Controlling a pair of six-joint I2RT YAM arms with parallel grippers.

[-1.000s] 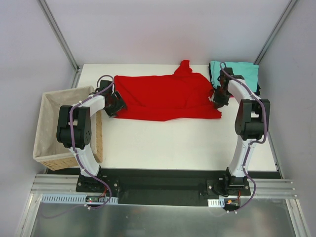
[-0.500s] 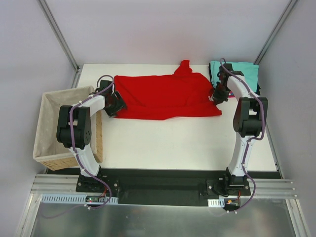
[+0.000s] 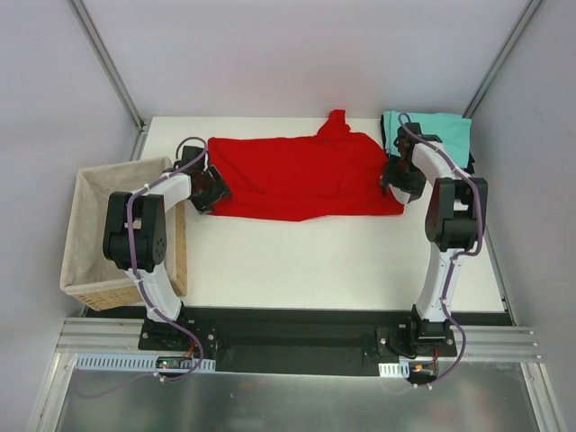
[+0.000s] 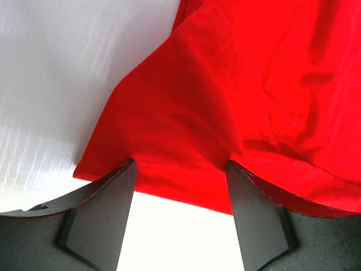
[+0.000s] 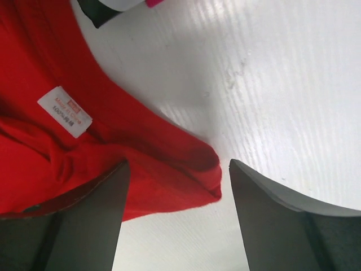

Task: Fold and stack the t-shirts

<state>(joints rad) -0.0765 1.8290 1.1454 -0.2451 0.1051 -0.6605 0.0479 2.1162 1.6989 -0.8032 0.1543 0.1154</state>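
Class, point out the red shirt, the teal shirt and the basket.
red shirt (image 3: 297, 175), overhead view, middle of the cloth
teal shirt (image 3: 450, 130), overhead view, upper right part
basket (image 3: 121, 168), overhead view, far rim

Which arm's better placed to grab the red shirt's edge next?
Left, probably. The left gripper, open, straddles the red shirt at its hem, with cloth filling the gap. The right gripper, also open, has only a corner tip in its gap, mostly bare table.
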